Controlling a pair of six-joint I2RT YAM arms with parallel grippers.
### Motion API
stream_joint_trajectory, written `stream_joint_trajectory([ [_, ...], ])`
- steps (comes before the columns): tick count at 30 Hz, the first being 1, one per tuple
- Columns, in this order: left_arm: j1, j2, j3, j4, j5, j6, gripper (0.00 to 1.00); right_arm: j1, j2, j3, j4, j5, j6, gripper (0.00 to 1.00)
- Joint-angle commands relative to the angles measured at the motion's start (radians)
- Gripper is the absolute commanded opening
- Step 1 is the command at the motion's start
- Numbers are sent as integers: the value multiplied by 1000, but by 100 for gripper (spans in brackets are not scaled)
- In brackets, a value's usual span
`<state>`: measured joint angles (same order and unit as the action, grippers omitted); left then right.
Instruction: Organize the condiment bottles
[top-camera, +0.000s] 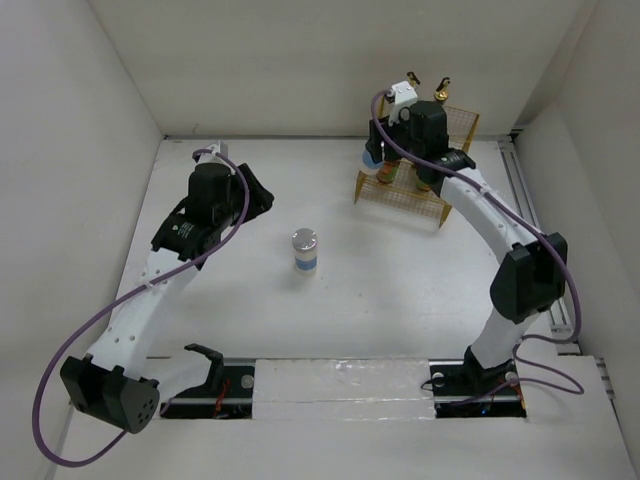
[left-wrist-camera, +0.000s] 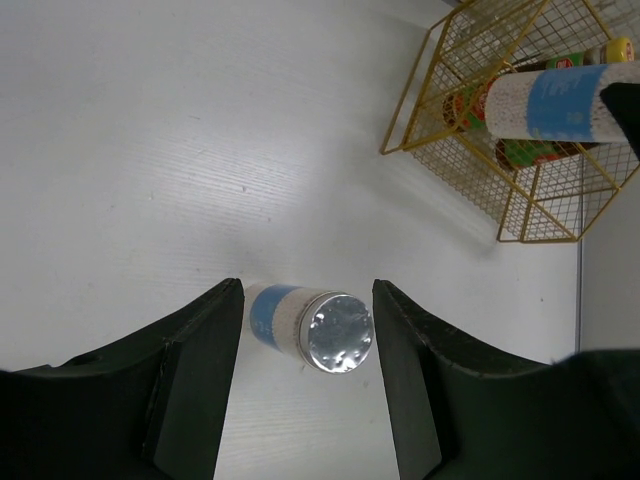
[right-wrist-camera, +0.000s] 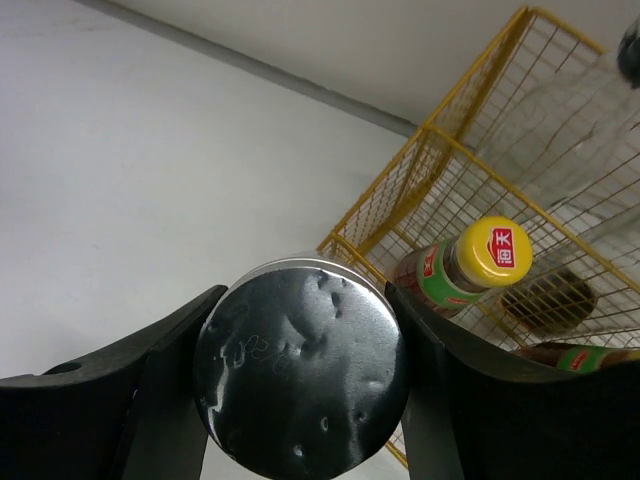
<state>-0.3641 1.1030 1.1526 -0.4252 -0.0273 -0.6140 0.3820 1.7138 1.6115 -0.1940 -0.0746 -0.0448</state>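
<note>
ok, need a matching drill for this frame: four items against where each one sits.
Items
1. lone shaker
2. second shaker
3. yellow-capped bottle
4. gold-spouted glass bottles

Places
A. at the back of the yellow rack, spouts above its top rim
B. clamped in the right pincer
C. upright on the table, nothing touching it
D. low inside the rack, near its front

Pairs: 1-C, 2-B, 3-D, 4-A

Bright even overhead light, soft faint shadows, wide-angle wrist views, sharp focus
</note>
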Motion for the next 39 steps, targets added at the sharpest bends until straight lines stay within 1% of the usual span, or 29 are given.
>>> stream_joint_trajectory([
  [1,5,1,33,-1,-8,20,50,-29,41,82,70,-1,-3,27],
  [7,5,11,33,-1,-8,20,50,-49,84,91,70,9,-12,26],
  [14,5,11,33,-1,-8,20,50,-40,93,18,47,32,-21,26],
  [17,5,20,33,8,-8,20,50,-40,112,4,25,32,-21,29],
  [21,5,20,33,8,1,20,50,-40,148,4,-2,32,-21,36],
  [25,5,20,33,8,1,20,50,-40,158,25,-24,32,-21,45],
  [26,5,20,33,8,1,20,50,-40,158,25,-24,32,-21,52],
  [28,5,20,33,8,1,20,50,-40,158,25,-35,32,-21,58],
  [29,5,20,33,8,1,20,50,-40,158,34,-35,32,-21,65],
  [33,5,20,33,8,1,20,50,-31,127,34,-44,32,-21,82],
  [36,5,11,33,8,1,20,50,-31,90,34,-65,32,-21,87],
  [39,5,11,33,8,1,20,50,-22,35,25,-85,32,-21,88],
])
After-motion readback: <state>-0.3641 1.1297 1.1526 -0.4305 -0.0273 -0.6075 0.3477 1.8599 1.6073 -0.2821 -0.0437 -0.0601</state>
